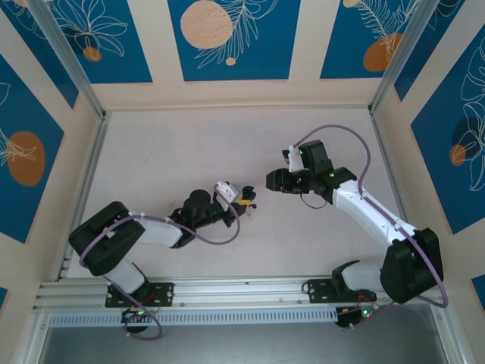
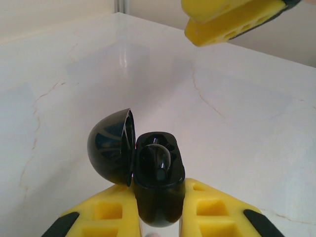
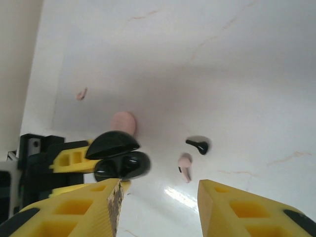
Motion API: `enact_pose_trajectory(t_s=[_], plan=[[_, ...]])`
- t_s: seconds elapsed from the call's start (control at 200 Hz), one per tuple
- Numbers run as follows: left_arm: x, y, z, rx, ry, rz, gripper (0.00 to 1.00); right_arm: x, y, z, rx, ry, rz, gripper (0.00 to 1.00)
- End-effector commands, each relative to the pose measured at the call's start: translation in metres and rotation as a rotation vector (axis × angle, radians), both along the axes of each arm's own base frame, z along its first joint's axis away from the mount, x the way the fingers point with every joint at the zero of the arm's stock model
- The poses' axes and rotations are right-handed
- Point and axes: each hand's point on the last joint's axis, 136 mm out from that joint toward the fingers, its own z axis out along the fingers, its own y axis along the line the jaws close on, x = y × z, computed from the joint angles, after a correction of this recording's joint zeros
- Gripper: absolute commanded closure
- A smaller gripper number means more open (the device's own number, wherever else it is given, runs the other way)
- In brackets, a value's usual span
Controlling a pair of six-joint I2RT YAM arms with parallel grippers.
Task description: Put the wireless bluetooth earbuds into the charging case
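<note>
My left gripper (image 2: 158,188) is shut on the black charging case (image 2: 158,182), which stands upright between the yellow fingers with its domed lid (image 2: 109,145) swung open to the left. One black earbud (image 2: 159,159) sits in a socket of the case. The other black earbud (image 3: 199,144) lies on the white table, right of the case (image 3: 123,165). My right gripper (image 3: 158,190) hovers just short of the case, open, with nothing between its fingers. From above, the right gripper (image 1: 270,180) is up and right of the left gripper (image 1: 242,200).
A pink earbud (image 3: 184,166) lies just below the black one. A pink oval piece (image 3: 123,122) rests beyond the case, and a small pink scrap (image 3: 81,94) lies farther left. One yellow finger of the right gripper (image 2: 232,19) hangs above the case. Walls enclose the white table (image 1: 189,144).
</note>
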Motion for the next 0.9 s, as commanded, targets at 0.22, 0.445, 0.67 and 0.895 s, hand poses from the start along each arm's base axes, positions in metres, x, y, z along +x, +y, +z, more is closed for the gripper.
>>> enact_pose_trajectory(t_s=[0.22,0.445,0.67,0.895], plan=[[0.006,0.040,0.006,0.060,0.024,0.154,0.82,-0.031,0.013,-0.052,-0.087,0.518,-0.116,0.58],[0.007,0.064,0.008,0.089,0.041,0.224,0.82,-0.034,0.044,-0.086,-0.090,0.633,-0.108,0.58],[0.008,0.075,0.010,0.090,0.043,0.246,0.81,-0.031,0.056,-0.114,-0.134,0.697,-0.098,0.58],[0.008,0.081,0.011,0.093,0.041,0.257,0.81,-0.018,0.062,-0.130,-0.146,0.689,-0.106,0.58]])
